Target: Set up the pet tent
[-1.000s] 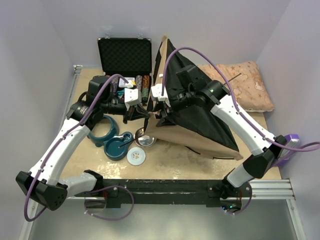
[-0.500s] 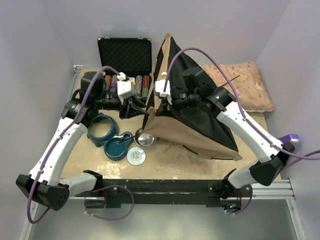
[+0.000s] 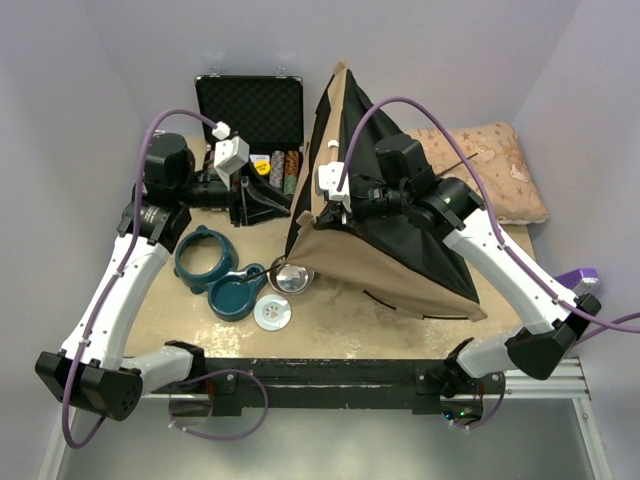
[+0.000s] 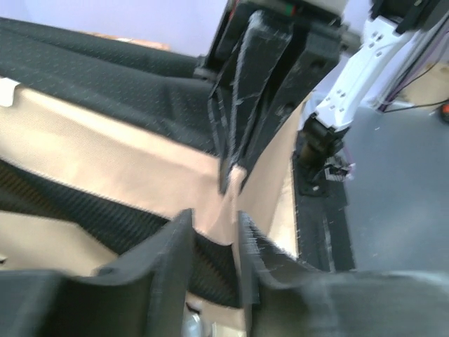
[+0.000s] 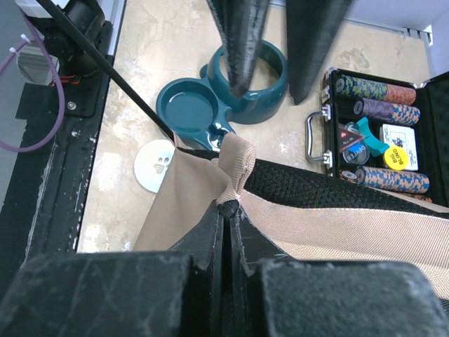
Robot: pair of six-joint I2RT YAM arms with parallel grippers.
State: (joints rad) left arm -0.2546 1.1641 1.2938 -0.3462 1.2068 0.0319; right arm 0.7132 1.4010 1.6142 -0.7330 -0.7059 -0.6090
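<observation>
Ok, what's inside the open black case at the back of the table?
The case holds rows of poker chips and a yellow disc. The left arm hides its left part in the top view; the tent covers its near edge in the right wrist view.

pet tent (image 3: 400, 255): matt woven tan cloth, black mesh lining | teal bowl (image 3: 237, 296): glossy, smooth

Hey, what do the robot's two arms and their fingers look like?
Both the left arm and the right arm have white tubular links with black joints and wrists. A purple cable loops along each. The fingers are black, flat and scuffed, and a small white block sits by each wrist.
</observation>
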